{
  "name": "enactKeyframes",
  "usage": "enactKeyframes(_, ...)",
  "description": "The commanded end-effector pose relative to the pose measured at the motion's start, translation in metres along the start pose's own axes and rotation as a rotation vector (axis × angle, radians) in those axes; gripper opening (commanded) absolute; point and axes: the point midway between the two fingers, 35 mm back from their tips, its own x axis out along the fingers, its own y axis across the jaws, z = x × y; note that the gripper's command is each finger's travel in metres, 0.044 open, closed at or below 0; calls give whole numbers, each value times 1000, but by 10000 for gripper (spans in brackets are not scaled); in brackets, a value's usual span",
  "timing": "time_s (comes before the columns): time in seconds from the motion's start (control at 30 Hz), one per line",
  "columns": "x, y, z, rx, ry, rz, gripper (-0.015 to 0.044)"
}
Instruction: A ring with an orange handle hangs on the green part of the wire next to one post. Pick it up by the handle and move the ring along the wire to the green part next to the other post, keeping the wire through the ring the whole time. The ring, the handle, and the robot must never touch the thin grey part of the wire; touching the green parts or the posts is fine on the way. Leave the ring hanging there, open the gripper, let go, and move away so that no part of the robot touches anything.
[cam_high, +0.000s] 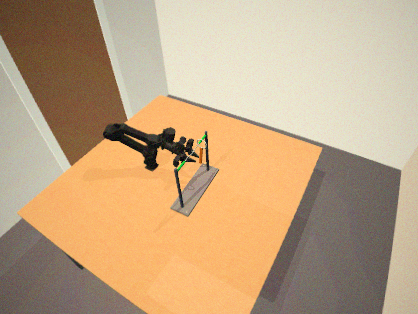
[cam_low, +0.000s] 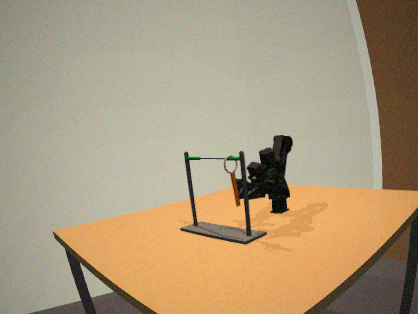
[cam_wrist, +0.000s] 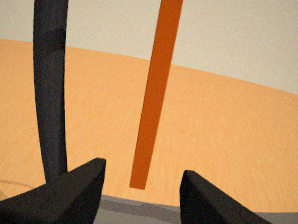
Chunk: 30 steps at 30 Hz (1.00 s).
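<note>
The ring (cam_high: 201, 144) (cam_low: 230, 165) hangs around the wire at the inner end of the green part (cam_high: 203, 137) (cam_low: 236, 158) beside one post (cam_high: 207, 155) (cam_low: 245, 200) (cam_wrist: 50, 100). Its orange handle (cam_high: 201, 155) (cam_low: 235, 189) (cam_wrist: 157, 80) hangs down, slightly tilted. The thin grey wire (cam_low: 212, 158) runs to the other green part (cam_high: 181, 165) (cam_low: 193, 158). My gripper (cam_high: 197, 158) (cam_low: 240, 189) (cam_wrist: 143, 174) is open and empty. Its fingertips stand short of the handle, whose lower end shows between them in the wrist view. Exact ring contact with the wire is too small to tell.
The near post stands left of the handle in the wrist view, close beyond the left finger. The other post (cam_high: 179, 192) (cam_low: 191, 192) stands at the far end of the grey base plate (cam_high: 182, 209) (cam_low: 220, 234) on the wooden table (cam_high: 125, 200) (cam_low: 150, 250).
</note>
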Motion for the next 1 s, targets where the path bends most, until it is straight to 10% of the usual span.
enactKeyframes(0.0, -1, -1, 1, 7, -5, -3, 160)
enactKeyframes(0.6, -1, -1, 1, 7, -5, -3, 160)
enactKeyframes(0.97, -42, -3, -2, 1, 1, 0, 440)
